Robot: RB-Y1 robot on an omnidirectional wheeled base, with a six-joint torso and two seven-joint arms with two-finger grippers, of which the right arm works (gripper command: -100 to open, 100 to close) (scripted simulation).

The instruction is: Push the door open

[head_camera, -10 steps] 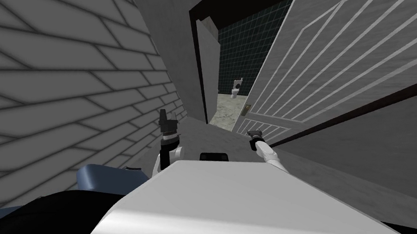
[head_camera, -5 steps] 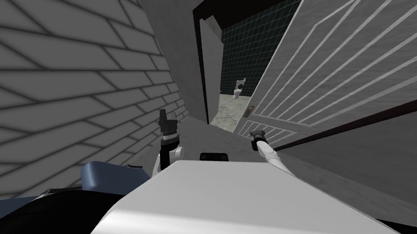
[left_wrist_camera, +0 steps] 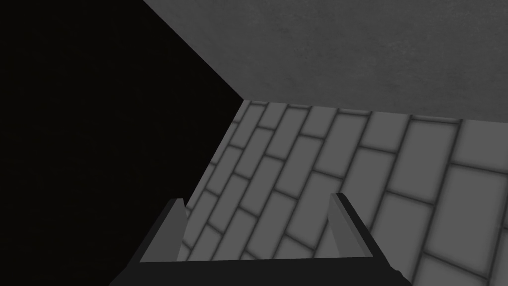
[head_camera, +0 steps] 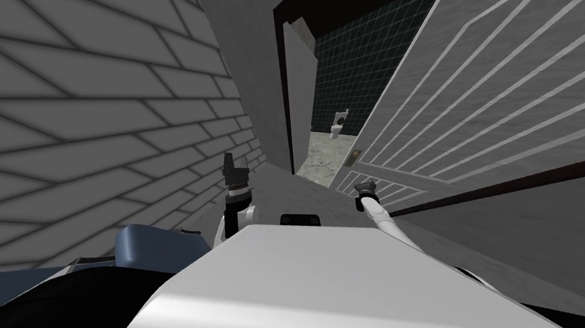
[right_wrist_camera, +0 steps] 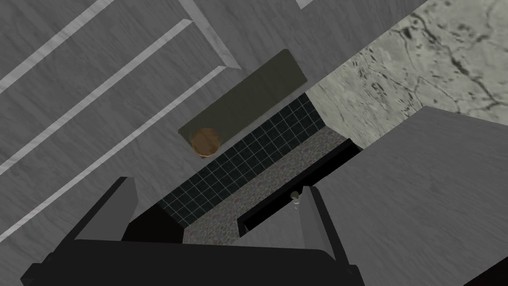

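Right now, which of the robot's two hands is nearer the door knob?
The right hand, open, close by the brown knob on the grey panelled door. The left hand is raised by the brick wall.

No readable text, label, brand, number or sign appears on anything here.

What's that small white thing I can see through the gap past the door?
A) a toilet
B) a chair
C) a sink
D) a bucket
A: a white toilet stands on the pale mottled floor in front of the dark tiled wall, seen through the gap beside the partly open door.
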